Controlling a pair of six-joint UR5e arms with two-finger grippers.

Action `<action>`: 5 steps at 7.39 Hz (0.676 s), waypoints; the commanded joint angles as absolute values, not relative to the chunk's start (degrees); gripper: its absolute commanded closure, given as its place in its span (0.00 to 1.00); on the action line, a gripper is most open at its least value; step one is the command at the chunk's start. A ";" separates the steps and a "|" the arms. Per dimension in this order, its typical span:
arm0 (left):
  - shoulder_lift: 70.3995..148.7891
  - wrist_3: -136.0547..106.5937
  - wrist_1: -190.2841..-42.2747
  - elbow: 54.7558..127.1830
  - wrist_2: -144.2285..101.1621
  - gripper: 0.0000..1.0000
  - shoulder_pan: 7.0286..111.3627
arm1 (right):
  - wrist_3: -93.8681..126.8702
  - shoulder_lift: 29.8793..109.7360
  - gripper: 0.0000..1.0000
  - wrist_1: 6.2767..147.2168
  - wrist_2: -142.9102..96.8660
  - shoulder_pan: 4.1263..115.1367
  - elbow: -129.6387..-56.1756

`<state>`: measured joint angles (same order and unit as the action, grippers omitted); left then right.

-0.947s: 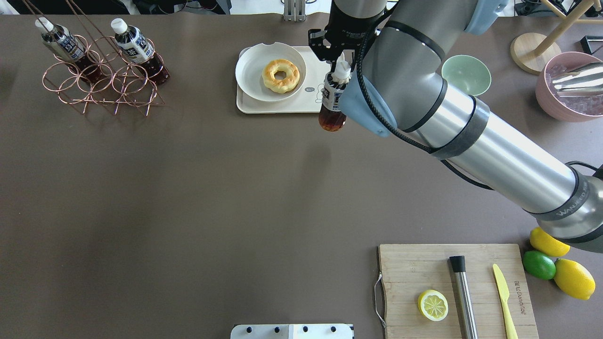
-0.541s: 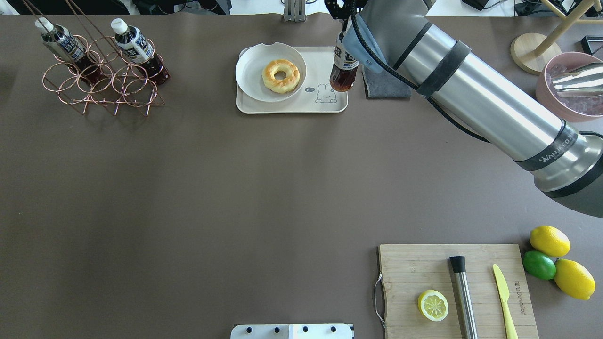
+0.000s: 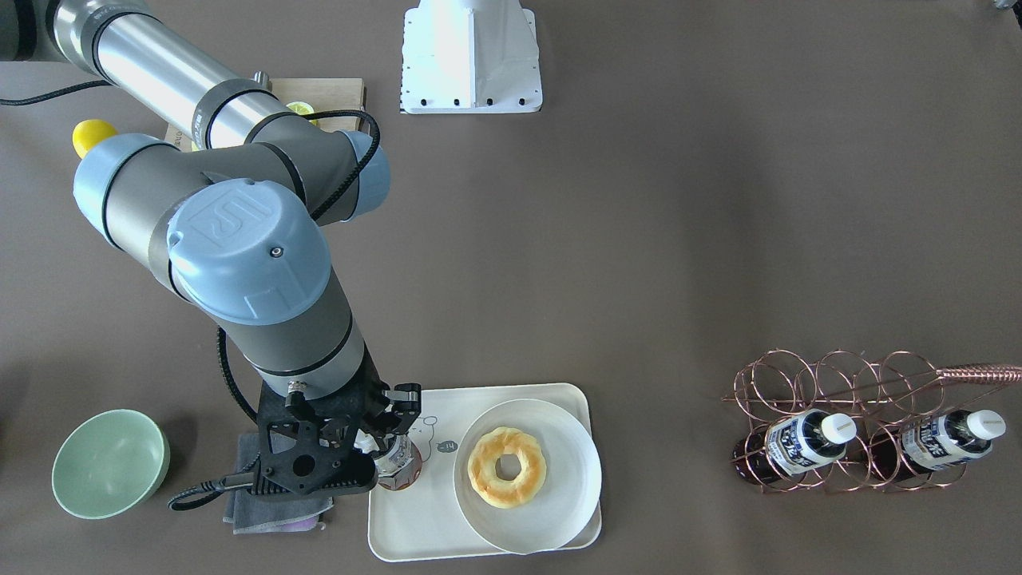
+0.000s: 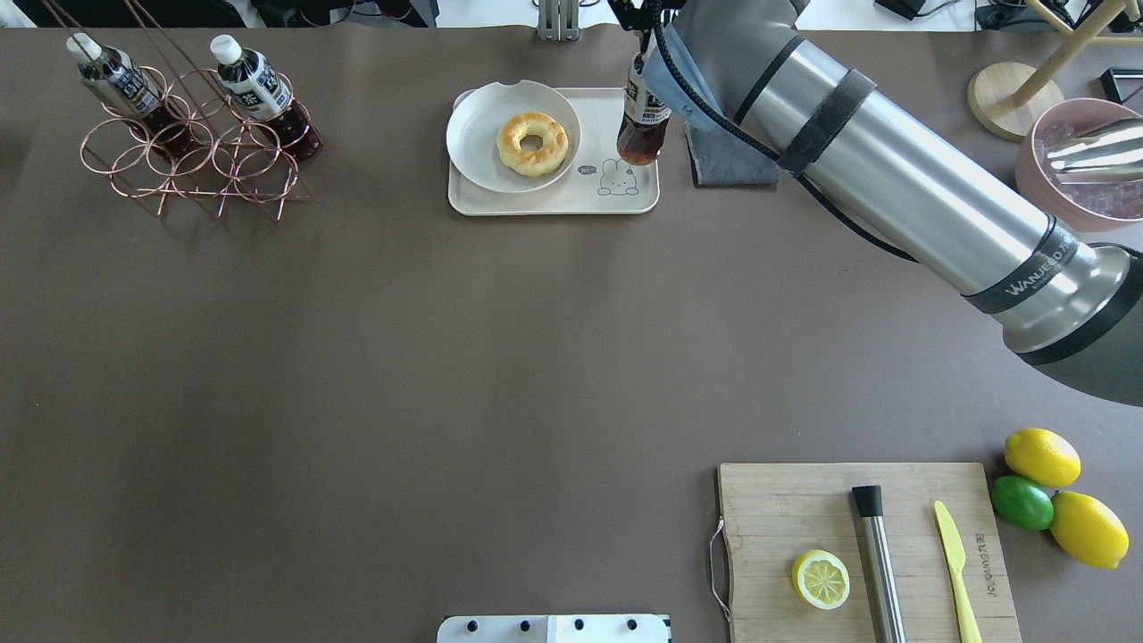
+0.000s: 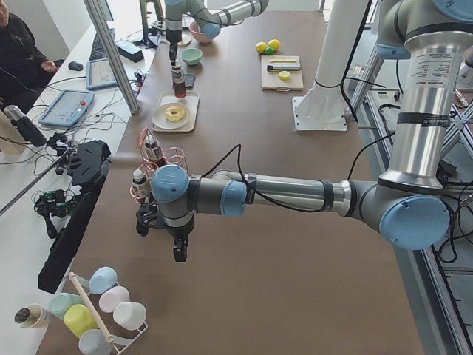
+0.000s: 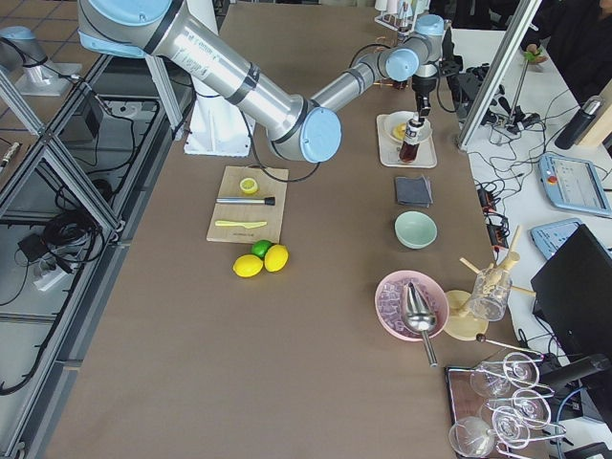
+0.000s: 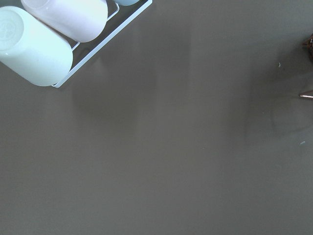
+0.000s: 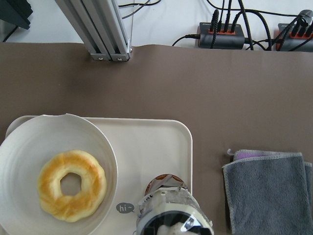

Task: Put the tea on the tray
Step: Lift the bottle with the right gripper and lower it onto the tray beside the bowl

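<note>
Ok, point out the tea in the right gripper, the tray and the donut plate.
tea [image 4: 641,141], overhead exterior view, dark liquid-filled lower body.
tray [image 4: 545,203], overhead exterior view, bare strip along its lower edge.
plate [image 4: 471,134], overhead exterior view, bare left inner surface.

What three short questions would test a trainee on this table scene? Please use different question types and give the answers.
1. True or false: the doughnut lies on the cutting board.
2. How many bottles sit in the wire rack? A one, B two, C three.
3. Which hand holds the tea bottle over the tray?
Key: 1 false, it lies on the round plate; 2 B; 3 the right hand.
</note>
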<state>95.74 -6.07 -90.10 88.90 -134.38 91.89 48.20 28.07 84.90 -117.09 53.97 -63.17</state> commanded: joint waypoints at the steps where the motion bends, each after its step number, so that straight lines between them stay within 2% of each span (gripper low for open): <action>1: 96.68 -6.06 -90.00 88.50 -134.38 0.03 91.93 | 48.25 27.60 1.00 83.94 -116.81 52.83 -62.23; 4: 97.12 -6.06 -89.83 88.42 -134.30 0.03 91.85 | 48.25 27.60 0.99 83.24 -116.63 52.91 -62.14; 5: 97.21 -6.06 -89.82 88.42 -134.30 0.03 91.85 | 48.25 27.60 0.18 83.15 -116.63 53.00 -62.23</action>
